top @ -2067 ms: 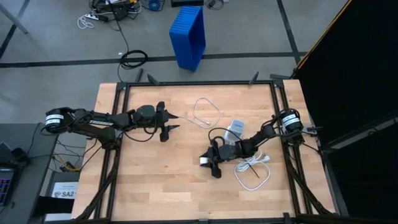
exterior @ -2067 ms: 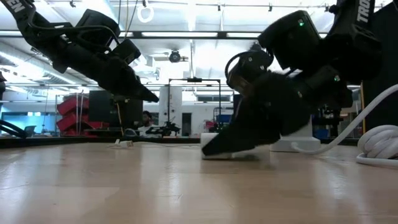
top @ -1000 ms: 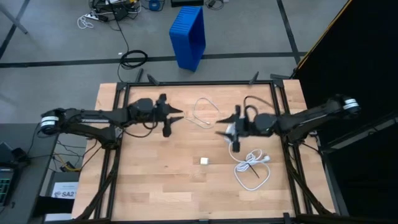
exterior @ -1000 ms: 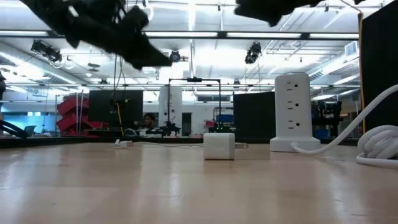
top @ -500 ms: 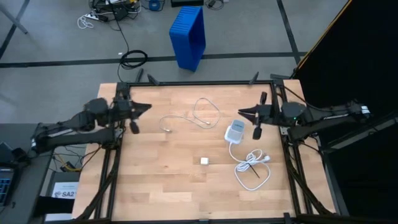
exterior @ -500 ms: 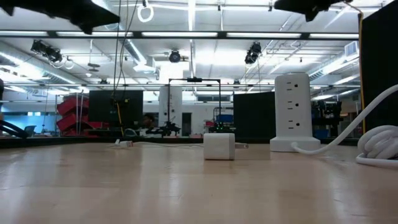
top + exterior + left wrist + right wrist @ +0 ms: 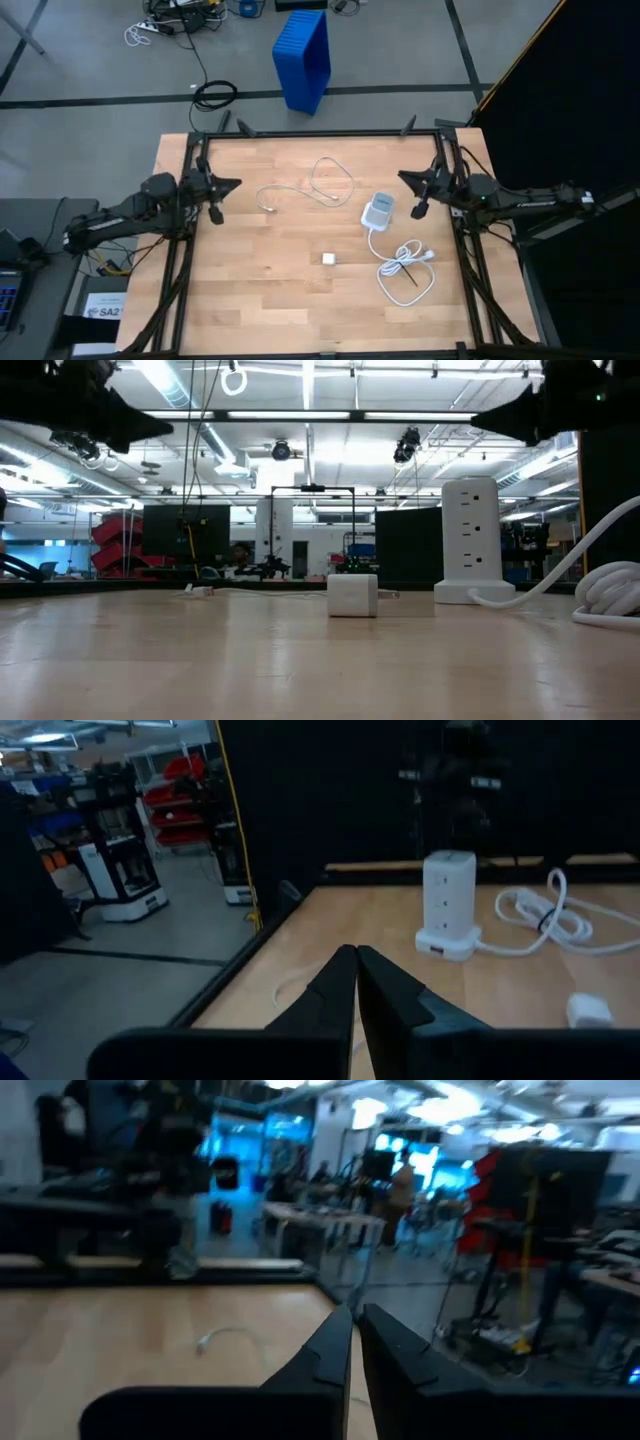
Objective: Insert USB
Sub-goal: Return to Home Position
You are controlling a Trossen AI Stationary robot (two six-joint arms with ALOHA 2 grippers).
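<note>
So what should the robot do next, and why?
Probably just fold both arms away to rest. The left gripper and right gripper are shut and empty at the table's side edges. The USB cable lies loose on the wood, unplugged, apart from the small white charger adapter and the socket block. Nothing seems left to hold.

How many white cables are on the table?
2. The thin USB cable lies looped at the far middle; the thick power cord coils at right, joined to the socket block. None looks hidden.
</note>
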